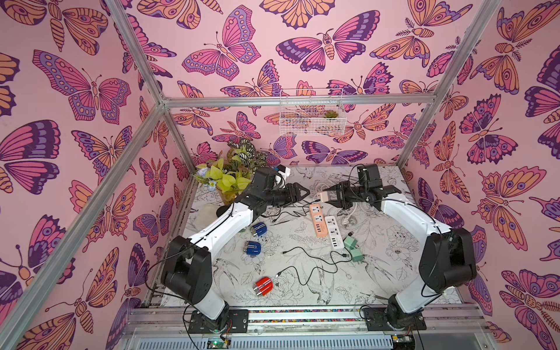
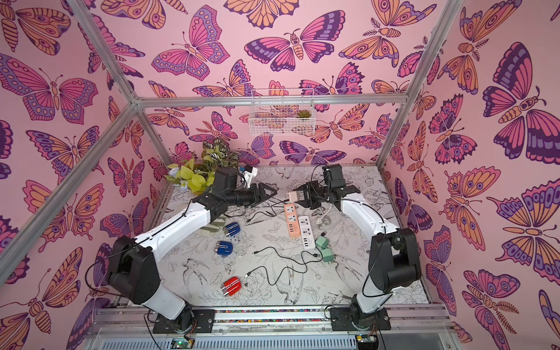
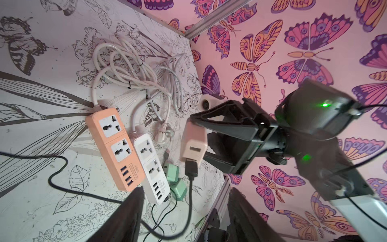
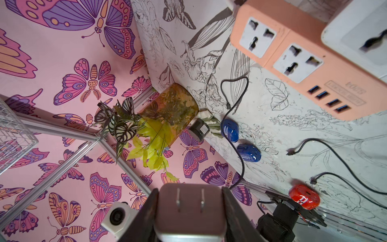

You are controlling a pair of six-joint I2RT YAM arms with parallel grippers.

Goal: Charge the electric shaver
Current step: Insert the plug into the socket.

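Observation:
Two blue shavers (image 1: 259, 229) (image 1: 252, 248) and a red shaver (image 1: 263, 285) lie on the table in both top views. My right gripper (image 1: 326, 194) hangs above the far end of the power strips, shut on a pale pink charger adapter (image 3: 193, 144). The adapter's two prongs (image 4: 189, 201) show in the right wrist view. A black USB plug (image 3: 191, 167) sits in the adapter's port. Its cable (image 3: 189, 205) hangs down loose between my left gripper's open fingers (image 3: 129, 213). My left gripper (image 1: 306, 192) faces the adapter with a short gap. The cable's other end I cannot trace.
An orange power strip (image 1: 317, 219) and a white power strip (image 1: 335, 231) lie side by side under the grippers. Two green adapters (image 1: 354, 248) and loose black cables (image 1: 315, 257) lie nearer the front. A potted plant (image 1: 230, 178) fills the back left corner. Coiled white cords (image 3: 129, 69) lie behind the strips.

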